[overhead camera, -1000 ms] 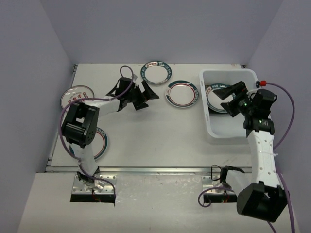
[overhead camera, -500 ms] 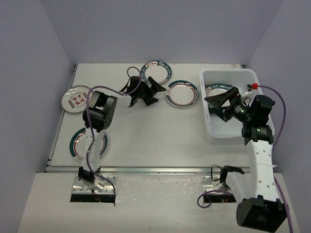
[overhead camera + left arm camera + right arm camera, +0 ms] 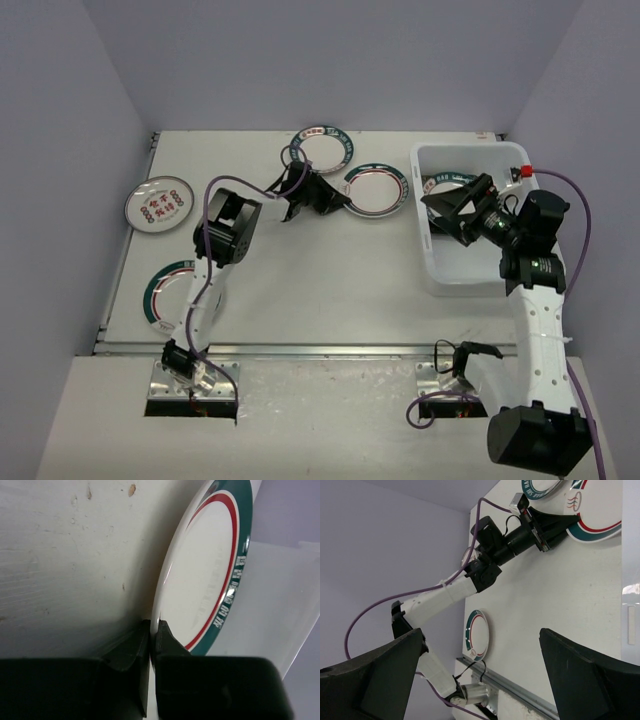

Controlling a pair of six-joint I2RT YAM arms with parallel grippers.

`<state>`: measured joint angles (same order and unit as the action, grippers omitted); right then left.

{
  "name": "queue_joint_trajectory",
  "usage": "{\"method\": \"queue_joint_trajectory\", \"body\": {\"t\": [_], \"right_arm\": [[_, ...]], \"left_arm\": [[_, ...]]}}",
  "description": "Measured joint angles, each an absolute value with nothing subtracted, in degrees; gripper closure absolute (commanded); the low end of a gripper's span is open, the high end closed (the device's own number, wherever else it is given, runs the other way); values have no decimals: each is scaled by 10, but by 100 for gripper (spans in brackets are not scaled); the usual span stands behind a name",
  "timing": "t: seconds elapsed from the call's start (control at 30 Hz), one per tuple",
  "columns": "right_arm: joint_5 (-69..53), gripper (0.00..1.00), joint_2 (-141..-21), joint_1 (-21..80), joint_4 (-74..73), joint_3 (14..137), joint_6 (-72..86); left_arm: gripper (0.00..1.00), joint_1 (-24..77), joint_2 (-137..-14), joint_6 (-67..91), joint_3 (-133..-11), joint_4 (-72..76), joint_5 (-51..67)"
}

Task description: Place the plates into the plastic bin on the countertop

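Observation:
My left gripper [image 3: 338,199] is shut on the near left rim of a white plate with a teal rim and red ring [image 3: 380,190], in the middle of the countertop [image 3: 320,270]. In the left wrist view both fingertips pinch that plate's [image 3: 210,565] edge. The plastic bin [image 3: 452,278] stands at the right, holding one plate [image 3: 440,188] partly hidden by my right gripper [image 3: 447,214]. That gripper hangs open over the bin with nothing between its fingers [image 3: 375,680].
A second teal-rimmed plate [image 3: 322,148] lies at the back. A round plate with red medallions [image 3: 158,202] is at far left. Another teal-rimmed plate [image 3: 172,290] sits under the left arm, near the metal rail [image 3: 300,350]. The bin's wall [image 3: 285,595] is just beyond the held plate.
My left gripper has reached right to the middle plate and shut on its rim. The right gripper has stayed open over the bin, shifting only slightly.

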<state>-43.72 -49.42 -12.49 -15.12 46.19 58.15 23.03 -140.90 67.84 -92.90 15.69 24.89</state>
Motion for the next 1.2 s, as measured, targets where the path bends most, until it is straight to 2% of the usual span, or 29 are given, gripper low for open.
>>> {"method": "queue_joint_trajectory", "body": {"t": [0.17,0.27,0.4,0.5,0.6,0.83,0.9,0.93,0.97,1.0,1.07,1.17,1.2], "right_arm": [[-446,1,-511,-125,-149,475,575],[-453,1,-519,-125,-140,479,572],[-465,1,-527,-125,-94,479,585],[-523,1,-567,-125,-22,484,604],[-536,5,-623,-118,-42,505,568],[-534,31,-717,-74,-167,560,432],[-536,71,-721,-50,-187,558,410],[-543,74,-721,-40,-189,556,404],[-550,86,-720,-30,-190,555,395],[-559,92,-719,-22,-192,554,390],[-567,100,-719,-19,-191,549,382],[-571,100,-717,-19,-189,542,364],[-571,100,-715,-21,-189,540,359]], "left_arm": [[100,231,-1402,650,-928,145,251],[100,232,-1362,619,-875,150,247],[100,234,-1180,566,-668,109,251],[100,237,-1055,513,-586,86,270],[100,237,-941,469,-542,77,316],[100,237,-787,444,-482,94,436],[100,237,-782,451,-481,96,457],[100,237,-782,455,-481,96,463],[100,237,-783,457,-482,91,466],[100,237,-783,458,-483,86,467],[100,237,-787,460,-490,73,471],[100,235,-796,465,-512,41,475],[77,232,-801,467,-522,32,477]]}}
